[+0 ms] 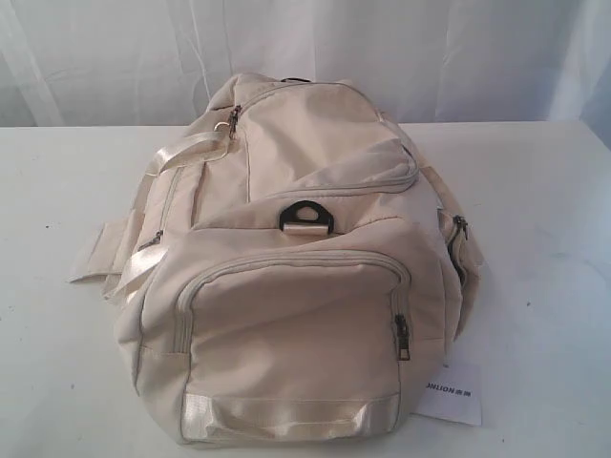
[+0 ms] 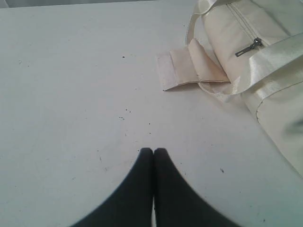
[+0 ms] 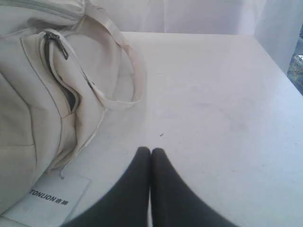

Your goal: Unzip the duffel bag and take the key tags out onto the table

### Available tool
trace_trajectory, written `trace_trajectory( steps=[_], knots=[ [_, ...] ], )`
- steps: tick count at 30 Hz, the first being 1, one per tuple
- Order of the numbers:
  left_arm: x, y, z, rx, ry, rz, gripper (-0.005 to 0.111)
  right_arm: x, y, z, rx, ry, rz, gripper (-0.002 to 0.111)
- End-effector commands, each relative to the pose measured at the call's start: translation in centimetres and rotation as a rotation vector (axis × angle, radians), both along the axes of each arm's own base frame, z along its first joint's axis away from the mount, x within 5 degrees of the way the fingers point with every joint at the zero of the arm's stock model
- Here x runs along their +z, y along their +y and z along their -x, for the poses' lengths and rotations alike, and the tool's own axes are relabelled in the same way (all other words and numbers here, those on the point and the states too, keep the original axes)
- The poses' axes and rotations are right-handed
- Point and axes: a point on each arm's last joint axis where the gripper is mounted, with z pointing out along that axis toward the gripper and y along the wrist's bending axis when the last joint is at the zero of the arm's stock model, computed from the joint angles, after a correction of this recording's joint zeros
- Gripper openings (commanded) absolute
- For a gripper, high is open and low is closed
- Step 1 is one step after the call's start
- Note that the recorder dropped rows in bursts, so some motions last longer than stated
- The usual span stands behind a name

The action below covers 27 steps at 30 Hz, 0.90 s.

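Note:
The cream duffel bag [image 1: 305, 277] lies in the middle of the white table [image 1: 535, 219], its zip pockets closed and dark metal pulls showing. The key tags are hidden. My left gripper [image 2: 153, 150] is shut with nothing in it, over bare table on the bag's left, apart from the bag [image 2: 265, 61] and its strap. On the other flank, my right gripper [image 3: 151, 150] is also shut and empty, a short way from the bag's side pocket [image 3: 57, 71]. Neither gripper shows in the exterior view.
A white paper label [image 1: 453, 399] printed TONLION lies by the bag's front right corner, also in the right wrist view as the label [image 3: 52, 201]. A folded fabric strap pad [image 2: 189, 68] lies on the table left of the bag. A white curtain [image 1: 458, 48] hangs behind.

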Motion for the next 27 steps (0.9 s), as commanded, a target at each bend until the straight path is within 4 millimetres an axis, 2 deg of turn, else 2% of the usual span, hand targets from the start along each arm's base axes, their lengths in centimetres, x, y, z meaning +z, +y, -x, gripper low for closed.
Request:
trace_trajectory(
  steps=[1,16,20,22,27],
  knots=[
    [0.0,0.0,0.0,0.005,0.001,0.010,0.000,0.0,0.0,0.0,0.005,-0.009,0.010,0.000],
    [0.0,0.0,0.0,0.005,0.001,0.010,0.000,0.0,0.0,0.0,0.005,-0.009,0.010,0.000],
    [0.2,0.0,0.0,0.006,-0.023,0.011,0.000,1.0,0.0,-0.2,0.002,-0.116,-0.013,0.000],
    [0.9,0.0,-0.2,0.010,-0.104,0.016,0.000,2.0,0.0,-0.3,-0.002,-0.224,-0.036,0.000],
    [4.9,0.3,-0.3,0.033,-0.544,0.038,0.000,3.8,0.0,-0.2,-0.008,-0.422,-0.081,0.000]
  ],
)
